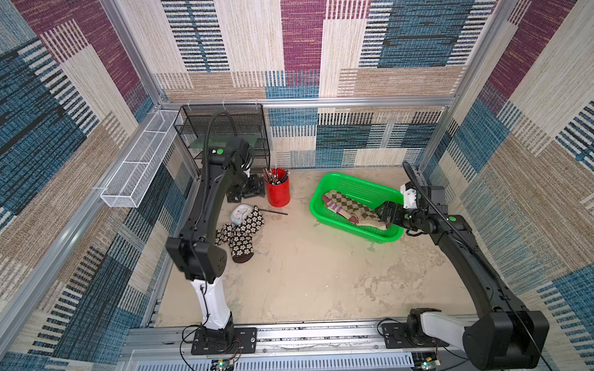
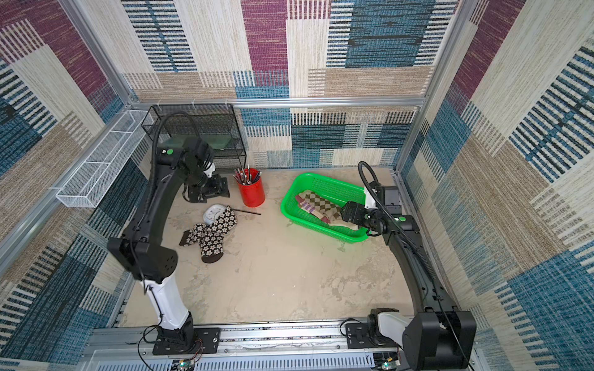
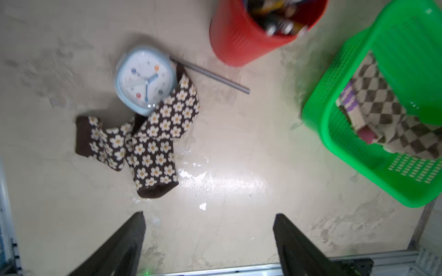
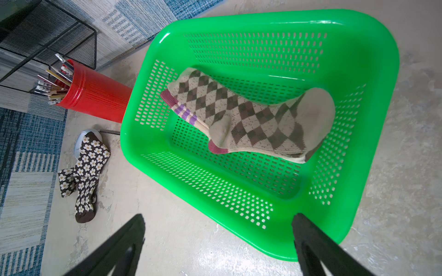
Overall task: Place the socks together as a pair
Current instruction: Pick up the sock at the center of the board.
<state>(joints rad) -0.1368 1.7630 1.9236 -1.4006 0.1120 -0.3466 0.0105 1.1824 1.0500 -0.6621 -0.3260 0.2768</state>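
Two dark brown socks with white flowers point(image 1: 241, 236) point(image 3: 153, 143) lie crossed over each other on the table at the left, one cuff touching a clock. A brown-tan argyle sock point(image 1: 353, 207) point(image 4: 258, 119) lies in the green basket point(image 1: 353, 180) on top of a beige sock with purple stripes and maroon toe point(image 4: 185, 113). My right gripper point(image 1: 382, 214) point(image 4: 218, 215) hangs open over the basket's near right end, holding nothing. My left gripper point(image 1: 249, 189) point(image 3: 209, 213) is open and empty behind the flower socks, above the table.
A pale blue clock point(image 1: 240, 213) and a thin dark rod point(image 1: 273, 211) lie beside the flower socks. A red cup of pens point(image 1: 277, 189) stands behind them. A black mesh rack point(image 1: 221, 128) and a white wire tray point(image 1: 141, 163) line the back left.
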